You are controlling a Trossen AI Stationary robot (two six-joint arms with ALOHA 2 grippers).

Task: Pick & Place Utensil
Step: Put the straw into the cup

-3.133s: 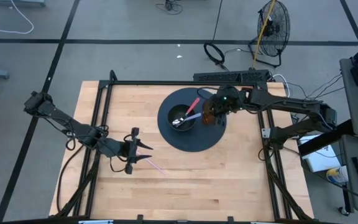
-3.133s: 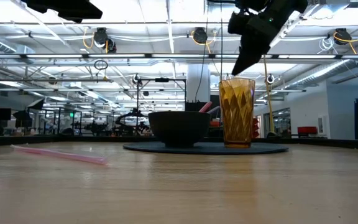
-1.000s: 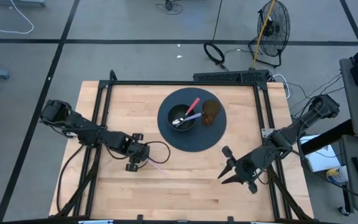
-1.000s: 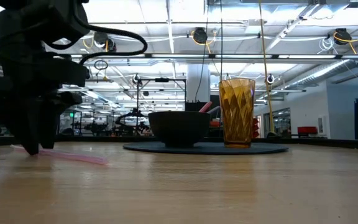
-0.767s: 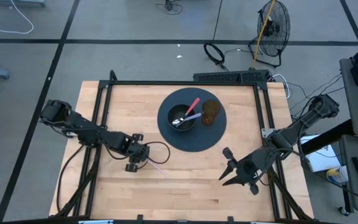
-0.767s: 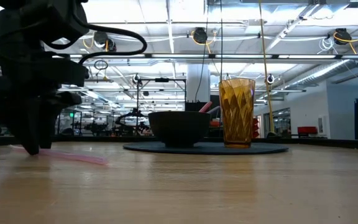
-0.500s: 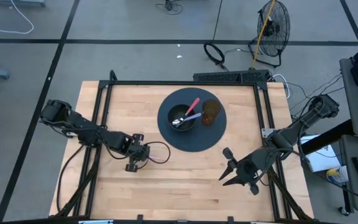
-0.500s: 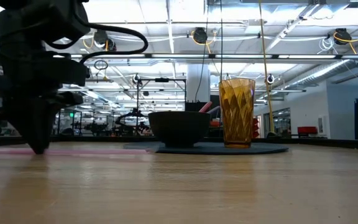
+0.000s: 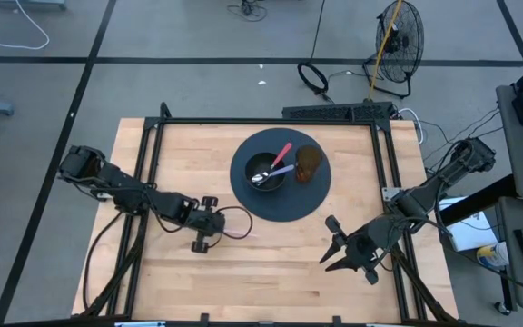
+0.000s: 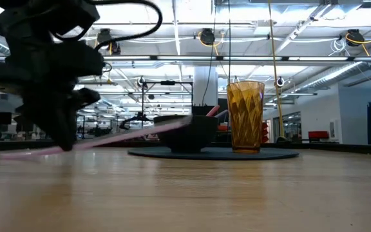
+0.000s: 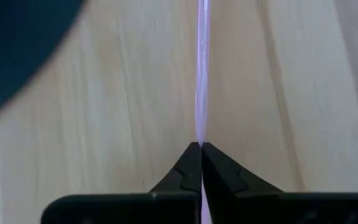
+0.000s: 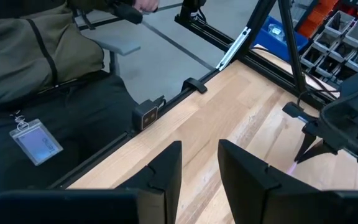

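Note:
A thin pink straw (image 10: 134, 133) is in my left gripper (image 9: 209, 223), shut on it at the table's left middle. In the left wrist view the straw (image 11: 202, 74) runs straight out ahead of the closed fingertips. Farther back, a dark round plate (image 9: 284, 204) carries a dark bowl (image 9: 266, 173) with a spoon and a pink utensil, and an amber cup (image 10: 245, 116). My right gripper (image 9: 328, 252) hovers open over the near right of the table, touching nothing. My left gripper pinches the straw (image 11: 201, 138) between its two fingertips, coming from above at a slant. The straw passes through the gap, with a short piece on one side and a longer piece on the other. It is tilted: the long end (image 10: 184, 122) is raised, and the short end (image 10: 11, 154) is low by the table top.
A black frame (image 9: 243, 121) borders the wooden table. In the right wrist view a person in an olive jacket (image 12: 36, 50) with a badge sits just past the table's edge. Bare wood lies between the two grippers.
My left gripper has come down and shut on the straw. The straw, which lay flat pointing toward the near right, has swung about and now slants, with its long end lifted off the table toward the plate. My right gripper has moved from near the plate to the near right of the table.

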